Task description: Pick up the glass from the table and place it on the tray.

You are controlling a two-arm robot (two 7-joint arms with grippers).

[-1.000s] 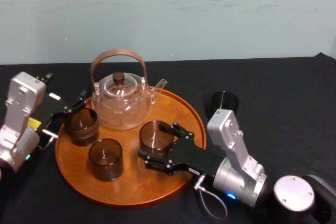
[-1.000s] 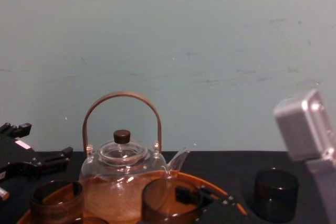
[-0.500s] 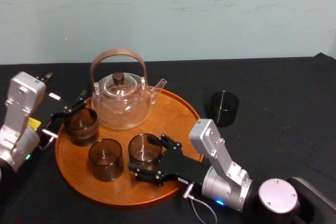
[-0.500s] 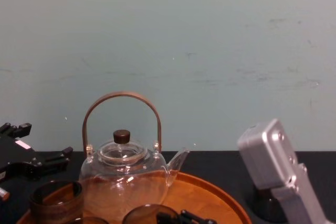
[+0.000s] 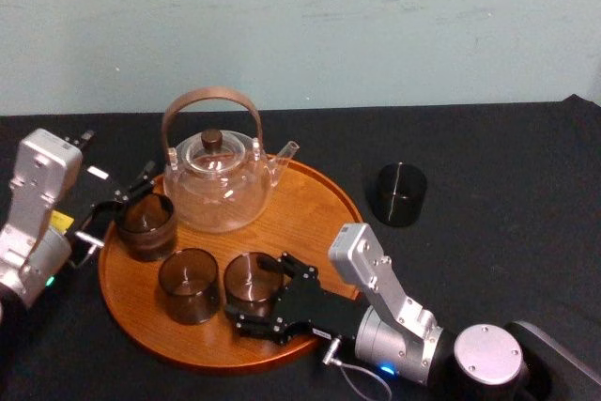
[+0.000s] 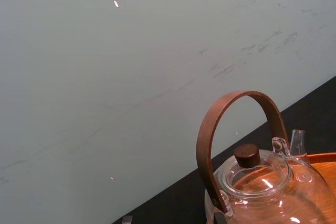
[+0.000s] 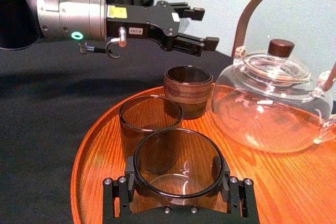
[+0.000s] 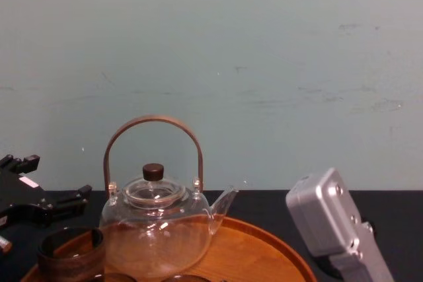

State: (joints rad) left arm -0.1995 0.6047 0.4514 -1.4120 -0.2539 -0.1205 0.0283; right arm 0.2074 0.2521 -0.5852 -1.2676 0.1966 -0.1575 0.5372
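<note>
Fingers [image 7: 116,198] of the right gripper [image 7: 178,195] sit clamped on either side of a smoky glass [image 7: 178,166], set only as wide apart as the glass itself. The glass stands upright, low over the front part of the tray [image 5: 310,204]; whether its base touches the wood I cannot tell. Just beside the gripper, toward the robot's left, a second glass [image 5: 188,284] stands on the tray, very near the held one. Beyond that is a banded cup [image 7: 189,90], and farther ahead of the gripper the teapot [image 5: 218,180] takes up the tray's back. The left gripper [image 7: 207,24] hangs past the banded cup at the tray's left rim, its fingers apart and holding nothing. Well off to the right gripper's other side, a dark cup [image 5: 401,193] stands on the black table [image 5: 507,176], clear of the tray.
</note>
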